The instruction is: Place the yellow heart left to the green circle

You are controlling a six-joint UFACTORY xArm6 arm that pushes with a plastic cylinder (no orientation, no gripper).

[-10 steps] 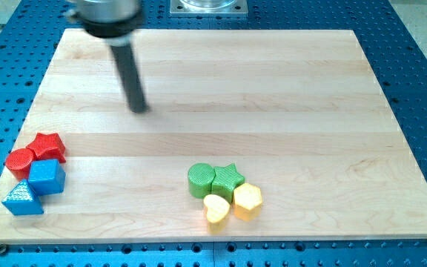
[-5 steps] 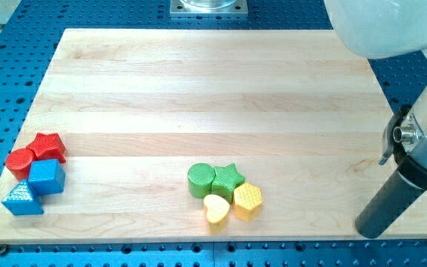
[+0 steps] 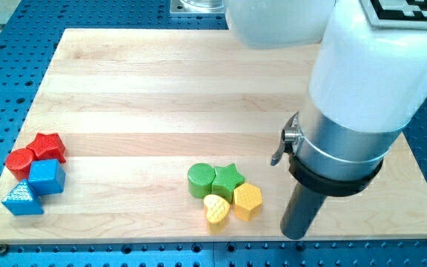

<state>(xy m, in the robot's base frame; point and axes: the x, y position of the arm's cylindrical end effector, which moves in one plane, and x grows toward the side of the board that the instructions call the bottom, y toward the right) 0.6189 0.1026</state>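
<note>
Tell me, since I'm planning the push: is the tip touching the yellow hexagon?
Apart. The camera view shows bare wood between my tip and the yellow hexagon; the tip stands to the hexagon's right, near the board's bottom edge.

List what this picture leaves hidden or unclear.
- Arm: cut off by the view's top and right edges.
- Board: its right part is covered by the arm.
- My tip: at the board's bottom edge, right of the yellow hexagon; contact with the board is unclear.
- Yellow heart and green circle: whether they touch is unclear.
</note>
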